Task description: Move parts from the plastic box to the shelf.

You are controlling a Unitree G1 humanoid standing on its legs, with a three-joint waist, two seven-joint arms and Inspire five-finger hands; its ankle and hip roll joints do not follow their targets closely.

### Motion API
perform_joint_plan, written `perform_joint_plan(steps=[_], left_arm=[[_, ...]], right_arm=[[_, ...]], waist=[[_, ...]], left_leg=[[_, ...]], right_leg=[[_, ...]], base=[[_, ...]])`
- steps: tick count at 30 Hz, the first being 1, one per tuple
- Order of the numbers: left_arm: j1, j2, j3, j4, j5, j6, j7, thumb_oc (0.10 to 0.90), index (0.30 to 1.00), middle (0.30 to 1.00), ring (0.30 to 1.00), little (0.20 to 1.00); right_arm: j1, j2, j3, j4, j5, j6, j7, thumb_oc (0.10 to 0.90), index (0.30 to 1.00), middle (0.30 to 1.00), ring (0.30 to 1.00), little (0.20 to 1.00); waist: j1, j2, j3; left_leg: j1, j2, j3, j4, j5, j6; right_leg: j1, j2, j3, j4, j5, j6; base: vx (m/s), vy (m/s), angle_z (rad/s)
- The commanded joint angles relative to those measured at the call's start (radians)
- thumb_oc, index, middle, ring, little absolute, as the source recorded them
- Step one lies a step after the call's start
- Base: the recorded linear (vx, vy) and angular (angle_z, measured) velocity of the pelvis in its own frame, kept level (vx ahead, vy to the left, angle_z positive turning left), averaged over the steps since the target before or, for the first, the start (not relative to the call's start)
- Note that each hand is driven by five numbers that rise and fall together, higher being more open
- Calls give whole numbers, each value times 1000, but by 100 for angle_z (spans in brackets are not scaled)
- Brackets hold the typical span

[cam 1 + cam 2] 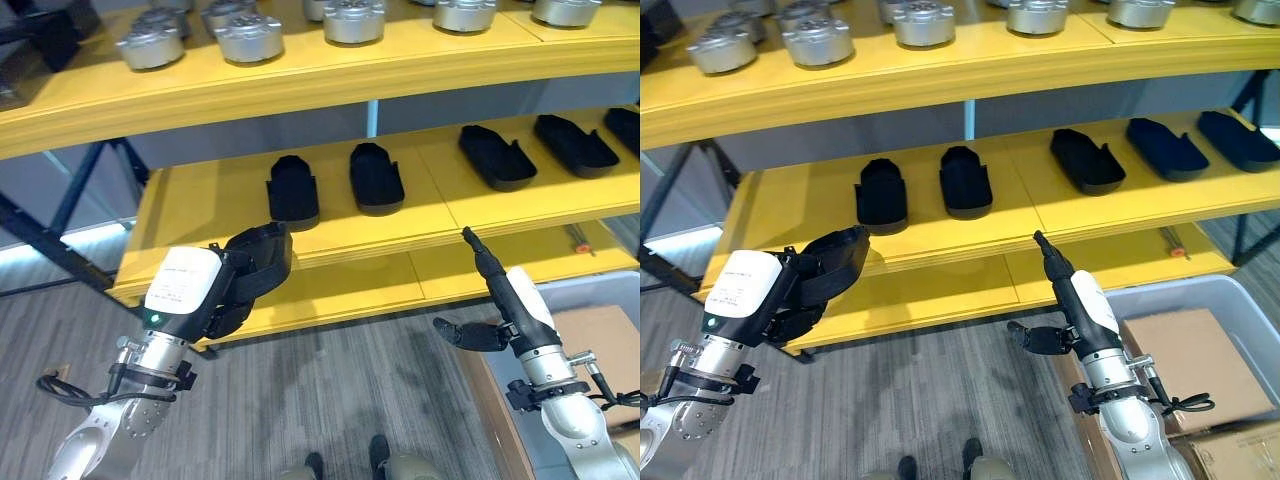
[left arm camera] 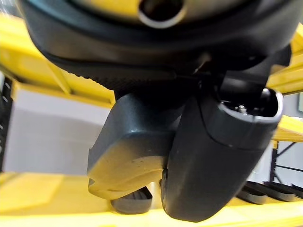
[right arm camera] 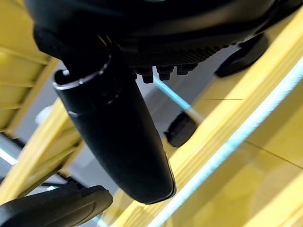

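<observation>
My left hand (image 1: 222, 300) is shut on a black shoe-shaped part (image 1: 262, 255), held just in front of the left end of the yellow middle shelf (image 1: 200, 205). In the left wrist view the thumb (image 2: 213, 156) presses against that part (image 2: 128, 156). Two like parts (image 1: 293, 188) (image 1: 376, 177) lie side by side on the shelf behind it. My right hand (image 1: 497, 280) stands open and empty, fingers straight and pointing up at the shelf's front edge, over the grey plastic box (image 1: 1200, 290) at the lower right.
Three longer black parts (image 1: 496, 156) lie on the middle shelf's right half. Silver round parts (image 1: 250, 35) line the top shelf. A lower yellow shelf (image 1: 340, 285) holds a small red-handled tool (image 1: 578, 240). A cardboard box (image 1: 1190, 360) sits in the plastic box.
</observation>
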Motion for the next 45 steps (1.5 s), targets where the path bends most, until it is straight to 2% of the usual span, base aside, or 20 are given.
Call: perform_joint_plan(steps=[1, 3, 4, 5, 6, 7, 8, 9, 10, 14, 17, 19, 20, 21, 29, 38, 45], left_arm=[[-67, -9, 123, -109, -76, -18, 114, 400, 300, 300, 300, 300], [-58, -10, 131, -111, -76, -13, 120, 400, 300, 300, 300, 300], [-57, -10, 132, -112, -76, -13, 121, 400, 300, 300, 300, 300], [-51, -8, 137, -110, -73, -11, 122, 400, 300, 300, 300, 300], [-47, -5, 140, -115, -67, -9, 126, 400, 300, 300, 300, 300], [-47, -5, 139, -115, -67, -9, 127, 400, 300, 300, 300, 300], [-36, 3, 142, -120, -56, -15, 124, 400, 300, 300, 300, 300], [-33, 4, 142, -120, -56, -16, 125, 400, 300, 300, 300, 300], [-26, 9, 140, -121, -44, -14, 121, 400, 300, 300, 300, 300], [-31, 18, 129, -128, -44, -24, 117, 400, 300, 300, 300, 300], [-55, 38, 114, -131, -52, -28, 115, 400, 300, 300, 300, 300], [-64, 44, 108, -129, -53, -29, 115, 400, 300, 300, 300, 300], [-80, 59, 106, -126, -51, -28, 116, 400, 300, 300, 300, 300], [-86, 63, 105, -126, -54, -29, 117, 400, 300, 300, 300, 300], [-73, 84, 149, -131, -39, -10, 128, 400, 300, 300, 300, 300], [-52, 126, 218, -93, 14, 17, 143, 400, 300, 300, 300, 300], [-126, 198, 165, 2, 64, 39, 145, 400, 300, 300, 300, 300]], right_arm=[[-72, -23, -54, -84, 27, -91, -103, 900, 1000, 1000, 1000, 1000], [-69, -24, -54, -80, 30, -95, -115, 900, 1000, 1000, 1000, 1000], [-69, -25, -53, -80, 30, -96, -115, 900, 1000, 1000, 1000, 1000], [-65, -25, -55, -76, 29, -95, -122, 900, 1000, 1000, 1000, 1000], [-51, -25, -60, -74, 17, -98, -138, 900, 1000, 1000, 1000, 1000], [-50, -25, -61, -74, 17, -98, -139, 900, 1000, 1000, 1000, 1000], [-33, -12, -59, -70, 9, -102, -140, 900, 1000, 1000, 1000, 1000], [-31, -11, -58, -71, 8, -102, -141, 900, 1000, 1000, 1000, 1000], [-17, -1, -58, -69, -4, -97, -144, 900, 1000, 1000, 1000, 1000], [9, 20, -66, -72, 7, -95, -139, 900, 1000, 1000, 1000, 1000], [25, 33, -74, -75, -15, -76, -134, 900, 1000, 1000, 1000, 1000], [24, 35, -74, -75, -17, -72, -133, 900, 1000, 1000, 1000, 1000], [21, 42, -74, -72, -22, -65, -128, 900, 1000, 1000, 1000, 1000], [19, 44, -74, -72, -27, -61, -127, 900, 1000, 1000, 1000, 1000], [4, 64, -63, -53, -53, -41, -117, 900, 1000, 1000, 1000, 1000], [12, 66, -65, -36, -72, -29, -105, 900, 1000, 1000, 1000, 1000], [7, 52, -47, -22, -79, -27, -94, 900, 1000, 1000, 1000, 1000]], waist=[[-24, -22, -19], [-22, -15, -18], [-21, -13, -19], [-20, -5, -20], [-24, 15, -22], [-20, 17, -22], [-24, 36, -37], [-17, 37, -38], [-11, 46, -54], [-13, 43, -59], [-17, 30, -55], [-19, 24, -53], [-19, 12, -57], [-19, 7, -60], [-5, -34, -87], [13, -66, -109], [7, -69, -114]], left_leg=[[139, 217, 85, -290, 95, 20], [124, 293, 94, -420, 198, -9], [134, 296, 98, -440, 211, -13], [150, 320, 114, -479, 250, -28], [162, 362, 173, -508, 318, -67], [165, 365, 177, -511, 320, -69], [193, 385, 200, -516, 287, -84], [199, 390, 208, -516, 284, -87], [217, 390, 220, -516, 249, -89], [241, 361, 261, -516, 222, -82], [254, 307, 288, -500, 168, -62], [255, 288, 288, -488, 149, -53], [247, 254, 293, -465, 117, -38], [241, 241, 295, -454, 105, -34], [219, 185, 298, -388, 30, 2], [216, 157, 302, -383, 8, 18], [208, 162, 297, -370, 7, 16]], right_leg=[[88, 0, 34, -116, 7, 138], [95, 1, 44, -102, -20, 150], [92, 5, 45, -98, -22, 148], [94, 11, 49, -91, -32, 149], [105, 20, 41, -80, -52, 154], [104, 24, 44, -78, -52, 152], [108, 32, 44, -69, -63, 155], [108, 37, 51, -69, -63, 153], [112, 31, 51, -71, -65, 162], [137, -9, 59, -81, -57, 187], [176, -89, 49, -105, -37, 222], [181, -109, 50, -111, -29, 233], [187, -148, 49, -123, -12, 255], [188, -164, 48, -127, -4, 263], [187, -233, 43, -138, 31, 303], [182, -262, 34, -150, 66, 322], [185, -262, 25, -148, 67, 323]], base=[[141, 68, 20], [117, 94, 6], [93, 75, -3], [136, 140, -11], [131, 145, -25], [188, 210, -39], [98, 89, -34], [191, 209, -45], [153, 190, -43], [123, 208, -25], [119, 311, 0], [75, 264, 21], [84, 330, 20], [63, 255, 17], [49, 154, 2], [21, 64, -2], [5, 3, 2]])
